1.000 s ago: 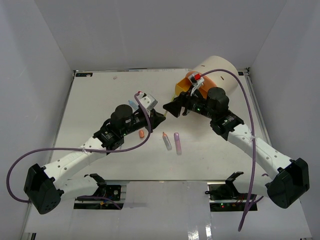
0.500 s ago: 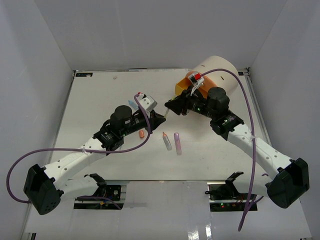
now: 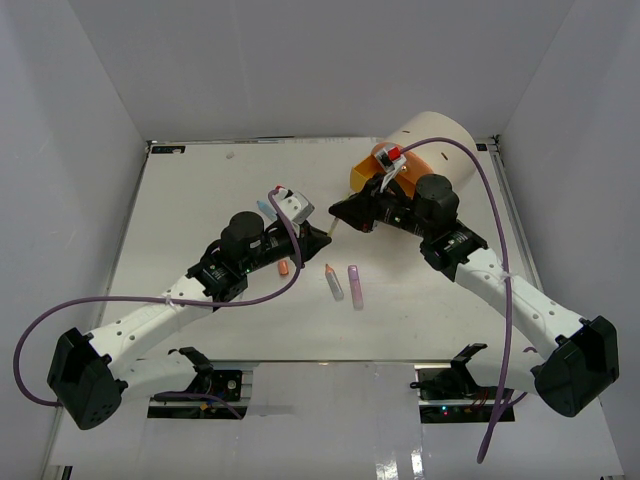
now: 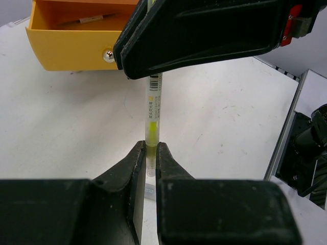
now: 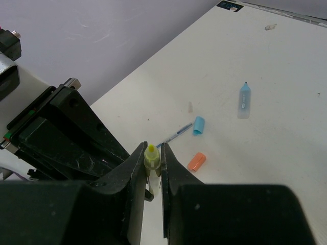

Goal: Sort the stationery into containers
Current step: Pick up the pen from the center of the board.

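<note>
1. From the top view, I see a white table (image 3: 200,180) boxed in by pale grey walls (image 3: 80,150). My left gripper (image 3: 322,233) and right gripper (image 3: 338,213) meet tip to tip. The cream cylinder (image 3: 432,132) sits behind the right one, its orange drawer (image 3: 362,176) pulled open. A purple marker (image 3: 354,286) lies near, on the base side.
2. In the left wrist view, my left jaws are clamped on the lower end of a yellow highlighter (image 4: 153,109). The right gripper covers its upper end. The drawer stands beyond, to the left.
3. In the right wrist view, my right jaws are pinched on the highlighter's yellow tip. Past them on the scuffed tabletop lie a blue cap (image 5: 199,125), an orange cap (image 5: 196,161) and, farther, a blue marker (image 5: 244,100).
</note>
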{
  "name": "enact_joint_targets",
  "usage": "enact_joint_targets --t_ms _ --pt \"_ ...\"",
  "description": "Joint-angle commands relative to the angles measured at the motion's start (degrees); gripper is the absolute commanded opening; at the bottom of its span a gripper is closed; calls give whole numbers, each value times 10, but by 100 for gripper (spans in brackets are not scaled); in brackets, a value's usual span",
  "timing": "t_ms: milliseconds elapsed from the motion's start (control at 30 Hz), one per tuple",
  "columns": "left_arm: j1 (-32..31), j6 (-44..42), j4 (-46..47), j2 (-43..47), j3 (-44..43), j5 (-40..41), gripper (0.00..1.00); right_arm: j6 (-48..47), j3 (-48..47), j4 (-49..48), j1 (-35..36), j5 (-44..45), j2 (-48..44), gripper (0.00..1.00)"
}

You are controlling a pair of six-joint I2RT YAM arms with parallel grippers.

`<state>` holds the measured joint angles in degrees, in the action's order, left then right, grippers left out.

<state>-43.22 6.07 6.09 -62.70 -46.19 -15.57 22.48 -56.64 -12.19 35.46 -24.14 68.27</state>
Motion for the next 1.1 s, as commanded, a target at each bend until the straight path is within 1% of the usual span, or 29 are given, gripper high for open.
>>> enact_joint_targets --t_ms 0,67,200,333,400,500,600,767,1067 --pt "2 5 9 6 1 -10 16 -18 -24 -21 -4 9 -12 8" --pt "3 4 7 5 -1 -11 25 -23 -29 -12 -4 6 -11 8" --pt "3 8 11 3 -1 -20 29 -25 -31 -8 -4 -3 -8 8" --pt "4 9 10 -2 -3 -31 26 -25 -31 -7 -4 -5 -6 8" --pt "3 9 10 -5 -3 -37 22 -25 -32 -8 -5 -6 -8 8" --pt "3 11 14 -8 -1 -47 19 -24 -33 -9 -4 -10 -6 8" --pt "4 14 16 -9 -1 -54 19 -23 -33 -10 -4 -15 -4 8" --pt "3 18 22 -16 -1 -79 22 -23 -33 -12 -5 -14 -4 8" --pt "4 22 23 -29 -4 -107 22 -22 -34 -14 -4 -15 -3 8"
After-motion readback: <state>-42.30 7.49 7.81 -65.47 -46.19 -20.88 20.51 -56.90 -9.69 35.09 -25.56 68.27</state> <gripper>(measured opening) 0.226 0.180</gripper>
